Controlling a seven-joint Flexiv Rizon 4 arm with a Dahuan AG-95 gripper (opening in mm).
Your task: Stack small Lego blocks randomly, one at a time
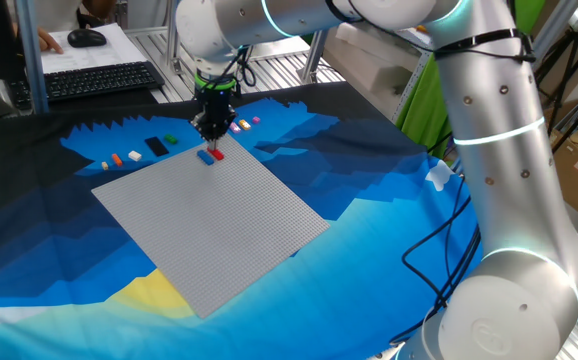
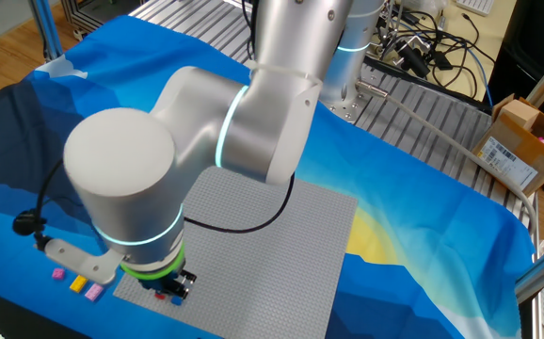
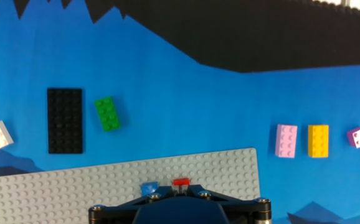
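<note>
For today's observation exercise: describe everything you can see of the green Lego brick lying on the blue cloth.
The green Lego brick is a small bright-green rectangle that looks like glossy plastic, with two rows of round studs facing up. It lies flat on the blue cloth, slightly tilted, just right of a flat black studded plate without touching it, and beyond the grey baseplate's edge. Nothing rests on it or holds it.

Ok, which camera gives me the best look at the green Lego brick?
The hand view: the green Lego brick lies unobstructed on the blue cloth, studs visible, beside the black plate. One fixed view shows it only as a tiny green speck. In the other fixed view I cannot find it.
</note>
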